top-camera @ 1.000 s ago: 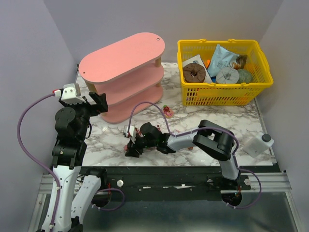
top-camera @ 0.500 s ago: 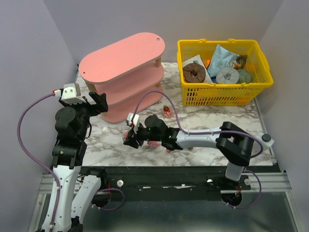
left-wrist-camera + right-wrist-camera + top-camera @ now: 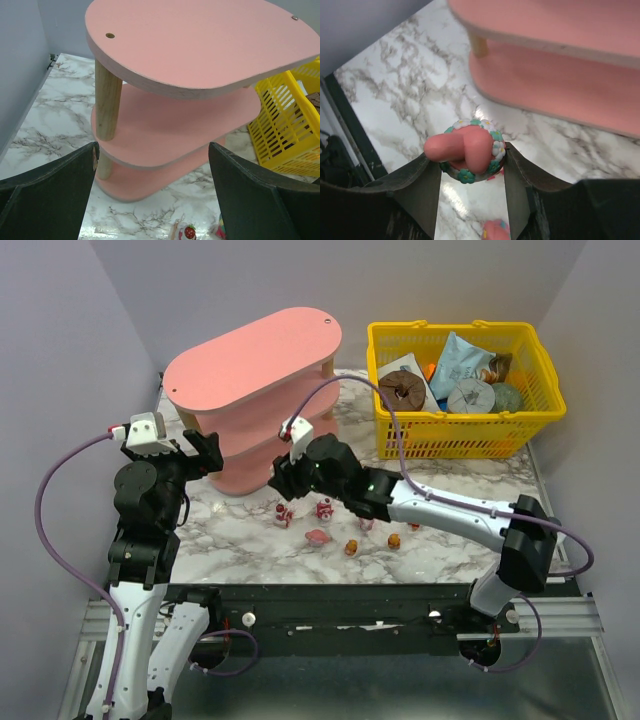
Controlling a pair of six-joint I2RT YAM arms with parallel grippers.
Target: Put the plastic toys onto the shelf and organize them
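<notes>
Small toys [image 3: 317, 536] lie scattered on the worktop [image 3: 460, 478]. Beyond them, the right end effector [image 3: 283, 476] grips a pink flower-ringed toy [image 3: 470, 150] above the worktop, near the shelf [image 3: 255, 355]. The left end effector [image 3: 207, 452] gapes empty, facing the shelf's end.

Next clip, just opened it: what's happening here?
The right claw grips a pink toy with a flowered ring, held above the marble table close to the lower boards of the pink shelf. The left claw hangs open and empty, facing the shelf's near end. Several other toys lie loose on the table in front of the shelf; none shows on its visible boards.
</notes>
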